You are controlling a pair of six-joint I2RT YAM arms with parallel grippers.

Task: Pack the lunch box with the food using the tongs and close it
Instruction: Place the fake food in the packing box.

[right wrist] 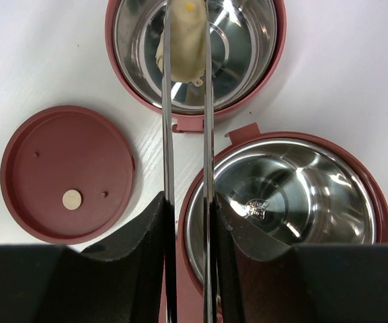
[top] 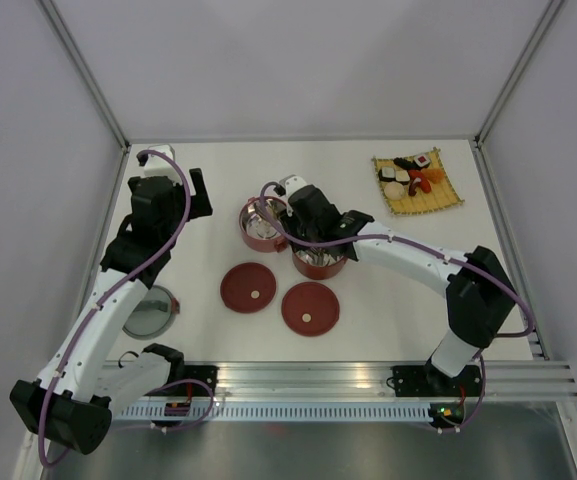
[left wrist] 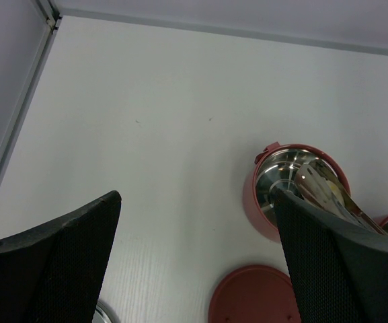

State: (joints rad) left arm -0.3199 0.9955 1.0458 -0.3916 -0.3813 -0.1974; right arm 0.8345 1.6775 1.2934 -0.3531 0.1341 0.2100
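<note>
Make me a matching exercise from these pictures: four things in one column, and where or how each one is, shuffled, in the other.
Things:
1. left gripper
2. right gripper
3. pale food piece
4. yellow woven mat

States:
A. at the far right of the table, carrying food bits
B. shut on the tongs
C. open above bare table
D. pinched by the tongs over a dark-red bowl

Pairs: 1-C, 2-B, 3-D, 4-A
</note>
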